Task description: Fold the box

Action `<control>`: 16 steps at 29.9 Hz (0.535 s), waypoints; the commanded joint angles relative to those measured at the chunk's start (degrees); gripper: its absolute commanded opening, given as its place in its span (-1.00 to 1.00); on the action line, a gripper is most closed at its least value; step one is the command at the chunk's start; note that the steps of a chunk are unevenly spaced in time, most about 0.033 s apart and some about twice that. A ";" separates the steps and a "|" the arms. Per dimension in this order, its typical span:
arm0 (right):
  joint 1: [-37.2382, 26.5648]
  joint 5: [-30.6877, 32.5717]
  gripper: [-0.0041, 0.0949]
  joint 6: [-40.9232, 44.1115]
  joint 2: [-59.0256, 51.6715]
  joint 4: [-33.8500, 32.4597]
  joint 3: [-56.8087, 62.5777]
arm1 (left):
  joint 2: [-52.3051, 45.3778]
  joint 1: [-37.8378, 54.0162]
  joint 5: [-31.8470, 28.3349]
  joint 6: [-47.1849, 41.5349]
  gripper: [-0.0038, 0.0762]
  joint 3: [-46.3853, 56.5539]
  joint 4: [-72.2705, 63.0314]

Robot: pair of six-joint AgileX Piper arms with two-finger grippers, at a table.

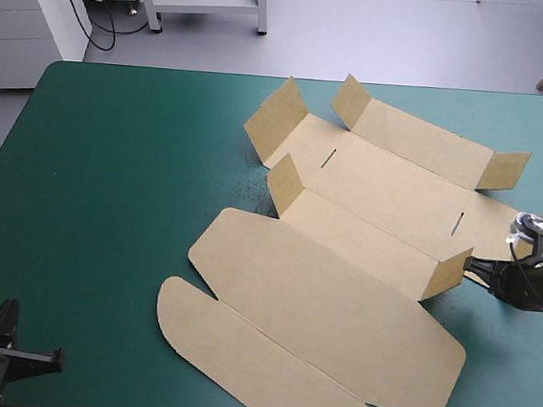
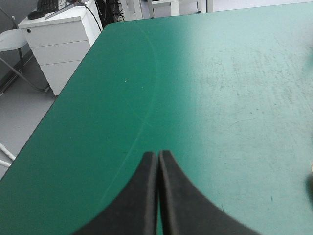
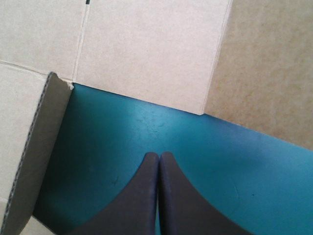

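Meeting at the middle in one pointed arch, the fingers of the right gripper (image 3: 159,154) are pressing together with nothing between them, pointing over a bare notch of the teal-green cover (image 3: 122,127). Just beside them a raised end flap (image 3: 41,152) is standing on edge. Ahead, a flat panel (image 3: 146,44) of the box (image 3: 264,63) is lying on the cover. The left gripper (image 2: 158,153) is likewise showing its fingers together and empty, near the table's near-left corner, well apart from the box.

The box is lying on the right half of the table (image 1: 108,197). Two long walls are lying flat with short flaps rising at their ends. The lid (image 1: 328,315) and its rounded tuck flap (image 1: 237,364) are lying flat toward the near edge.

Judgement: the box is looking light, stiff across its panels and hinging only at the scored creases. It is probably sliding easily on the cover, and its cut edges are looking crushable. The soundest hold is appearing to be the free top edge of a raised end flap, pinched close to a crease.

The high view is giving the whole layout and two slots (image 1: 329,158) in the base, which neither wrist view is showing in full. The right wrist view alone is showing the end flap's corrugated cut edge and the strip of cover between fingertips and panel. The left wrist view is showing hardly anything but bare cover.
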 commanded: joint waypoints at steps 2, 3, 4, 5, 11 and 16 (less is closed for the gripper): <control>-0.34 -0.11 -0.96 -0.68 -1.75 1.86 -1.78 | -0.56 -0.09 -4.41 -0.09 -0.93 -1.22 0.26; -0.34 -0.11 -0.96 -0.68 -2.04 1.97 -1.78 | -0.56 -0.09 -4.41 -0.09 -0.93 -1.22 0.26; -0.34 -0.03 -0.96 -0.92 -2.65 1.97 -1.78 | -0.56 -0.09 -4.41 -0.09 -0.93 -1.22 0.26; -0.34 0.13 -0.96 -1.01 -3.50 1.97 -2.06 | -0.56 -0.09 -4.41 -0.09 -0.93 -1.22 0.26; -0.34 5.58 -0.96 -0.79 -8.76 2.07 -6.20 | -0.56 -0.09 -4.41 -0.09 -0.93 -1.22 0.26; -0.34 9.84 -0.96 0.45 -14.38 2.07 -11.06 | -0.56 -0.09 -4.41 -0.09 -0.93 -1.22 0.26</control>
